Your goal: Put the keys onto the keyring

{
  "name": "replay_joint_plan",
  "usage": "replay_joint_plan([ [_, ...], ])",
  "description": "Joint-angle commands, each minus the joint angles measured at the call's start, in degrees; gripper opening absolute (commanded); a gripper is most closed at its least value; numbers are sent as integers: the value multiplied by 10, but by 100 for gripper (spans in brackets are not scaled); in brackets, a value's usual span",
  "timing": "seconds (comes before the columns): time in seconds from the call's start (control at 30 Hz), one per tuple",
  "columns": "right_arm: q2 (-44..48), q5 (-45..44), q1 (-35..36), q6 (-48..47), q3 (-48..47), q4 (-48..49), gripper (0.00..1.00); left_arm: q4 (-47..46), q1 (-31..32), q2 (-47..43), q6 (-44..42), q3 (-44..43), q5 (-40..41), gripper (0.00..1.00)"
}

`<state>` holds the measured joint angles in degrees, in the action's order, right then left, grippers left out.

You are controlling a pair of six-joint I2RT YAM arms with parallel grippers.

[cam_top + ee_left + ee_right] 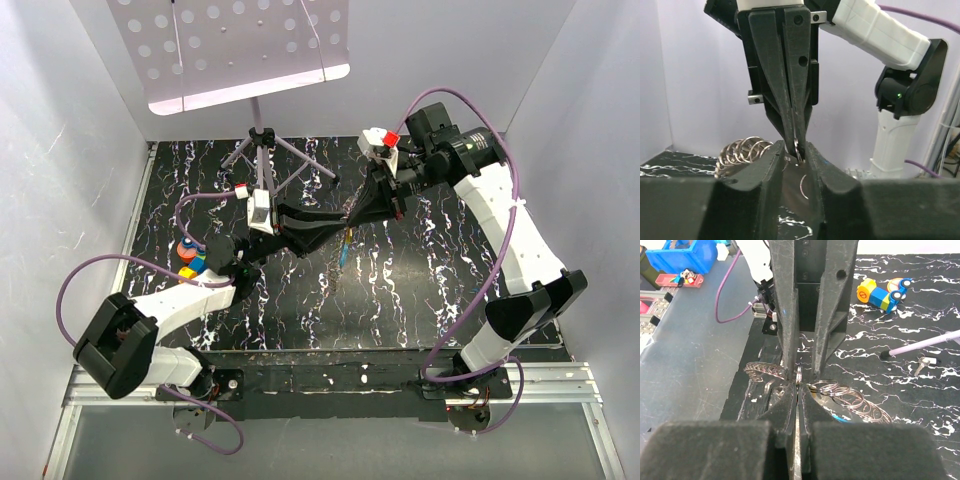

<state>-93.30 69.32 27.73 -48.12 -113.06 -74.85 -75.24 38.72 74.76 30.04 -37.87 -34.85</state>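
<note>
Above the counter (400,300), with right claw (797,388) clamped on the keyring (798,374) and left claw (794,148) barely parted around it, pry one coil gently.

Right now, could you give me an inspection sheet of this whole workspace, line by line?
Surface: black marbled table, white-veined.
Job's things: chain of keyrings strung between both grippers; blue and orange keys below them, too small to tell if attached.
Clutter: toy blocks; small silver key by a tripod leg; blue bin beyond the table edge.
Grippers: right gripper shut on one ring; left gripper jaws slightly apart around it, grip unclear.
Cables: purple cables loop from each arm.
Surroundings: white walls; perforated panel on a tripod.
</note>
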Motion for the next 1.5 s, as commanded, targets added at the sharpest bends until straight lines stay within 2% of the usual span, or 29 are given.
replay_joint_plan([
  [0.0, 9, -1, 3, 5, -9, -20, 1, 12, -2, -34, 2, 1, 26, 35],
  [0.07, 16, -24, 0, -30, -2, -51, 1, 64, -11, -59, 3, 6, 22, 53],
  [0.2, 36, -68, -1, -86, 34, -106, 1, 231, -44, -130, 4, -1, 2, 78],
  [0.23, 41, -82, -1, -99, 42, -120, 1, 276, -54, -143, 0, -9, -10, 87],
  [0.33, 43, -117, -1, -129, 58, -165, 1, 432, -71, -158, -29, -57, -63, 98],
  [0.47, 43, -159, -1, -99, 78, -166, 1, 617, -76, -115, -67, -149, -157, 96],
  [0.57, 43, -172, -1, -88, 93, -166, 1, 675, -76, -90, -98, -186, -194, 90],
  [0.73, 35, -178, -3, -65, 112, -165, 1, 697, -65, -75, -142, -199, -189, 79],
  [0.93, 22, -164, -3, -58, 115, -164, 1, 716, -26, -49, -187, -217, -142, 65],
  [1.1, 13, -158, -3, -49, 113, -165, 1, 715, -3, -37, -220, -222, -109, 62],
  [1.2, 10, -152, -3, -44, 114, -164, 1, 716, -1, -22, -210, -232, -106, 57],
  [1.3, 8, -148, -3, -40, 117, -165, 1, 734, -1, -2, -179, -260, -104, 56],
  [1.47, 4, -145, -5, -29, 119, -166, 1, 775, -19, 36, -112, -303, -150, 54],
])
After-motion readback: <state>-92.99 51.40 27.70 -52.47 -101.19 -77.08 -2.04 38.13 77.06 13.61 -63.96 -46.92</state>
